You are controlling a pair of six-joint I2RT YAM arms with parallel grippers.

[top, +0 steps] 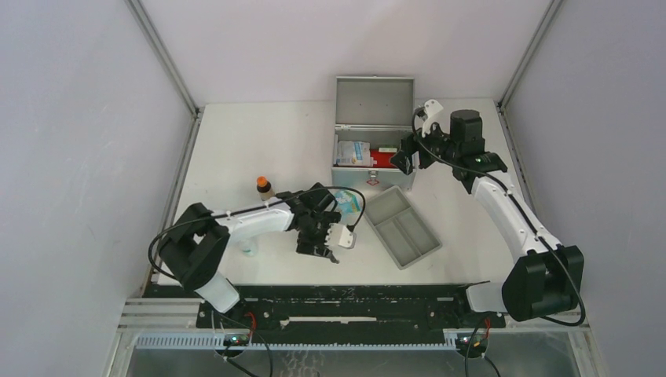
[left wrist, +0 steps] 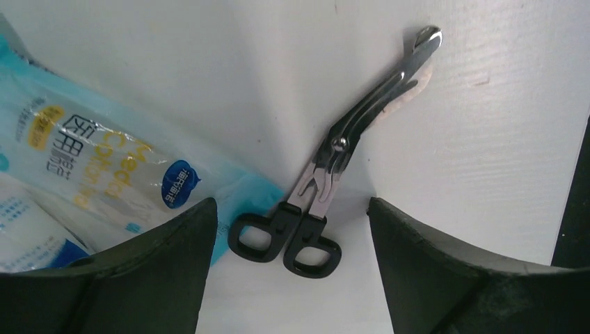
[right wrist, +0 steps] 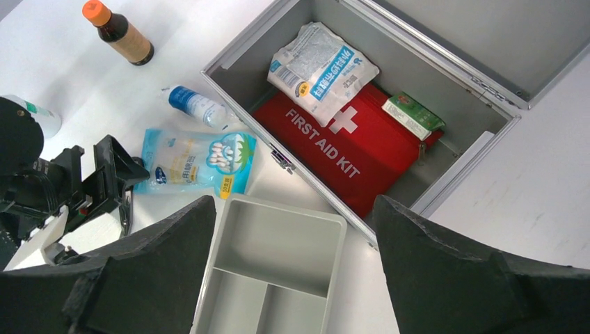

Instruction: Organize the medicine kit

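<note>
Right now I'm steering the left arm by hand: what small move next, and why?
Probably lower the left gripper onto the scissors and close on them. Its jaws stand open and empty, the scissors lie flat below them, and the kit is open to take them.

Scissors [left wrist: 339, 144], tray [top: 402, 228], btl [top: 265, 187] on tbl [top: 259, 141]

The medicine kit [right wrist: 257, 57] is grey, its pouch [right wrist: 348, 153] red.

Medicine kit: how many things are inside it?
3 in the medicine kit: a white packet lying partly on a red first-aid pouch, a small green box at the pouch's edge. Others may hide underneath.
</note>
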